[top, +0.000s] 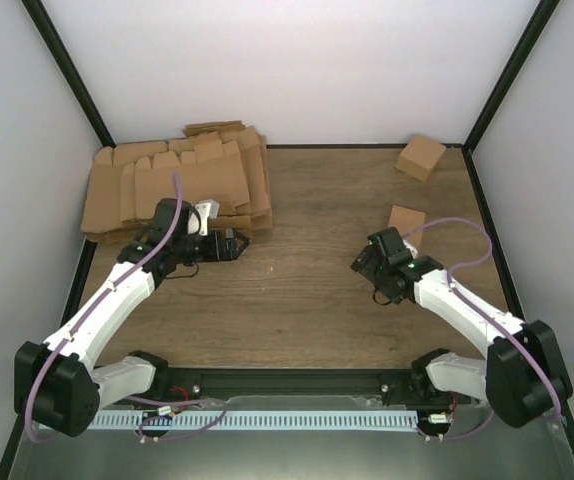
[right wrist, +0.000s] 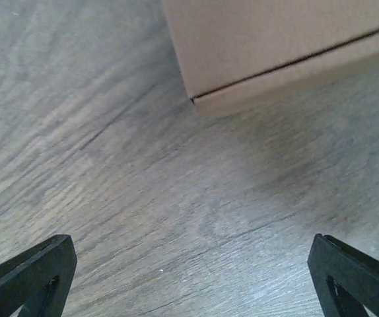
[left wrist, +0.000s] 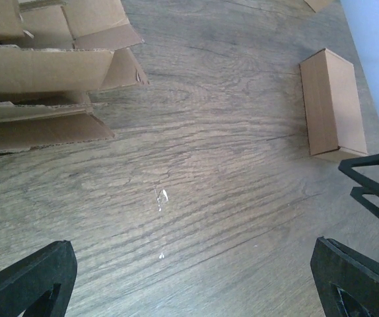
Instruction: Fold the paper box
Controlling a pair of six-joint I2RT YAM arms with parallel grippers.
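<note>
The paper box (top: 405,222) is a closed oblong brown carton lying flat on the wooden table right of centre. It also shows in the left wrist view, where the paper box (left wrist: 331,102) lies at the upper right. In the right wrist view a corner of the paper box (right wrist: 282,46) fills the top. My right gripper (top: 367,268) (right wrist: 189,277) is open just short of that carton, with only bare table between its fingers. My left gripper (top: 235,243) (left wrist: 189,277) is open over bare wood beside the pile of blanks and holds nothing.
A thick pile of brown cardboard blanks (top: 172,185) (left wrist: 37,72) lies at the back left, right by my left gripper. A shorter cube-like carton (top: 420,157) stands at the back right corner. Black frame posts and pale walls bound the table.
</note>
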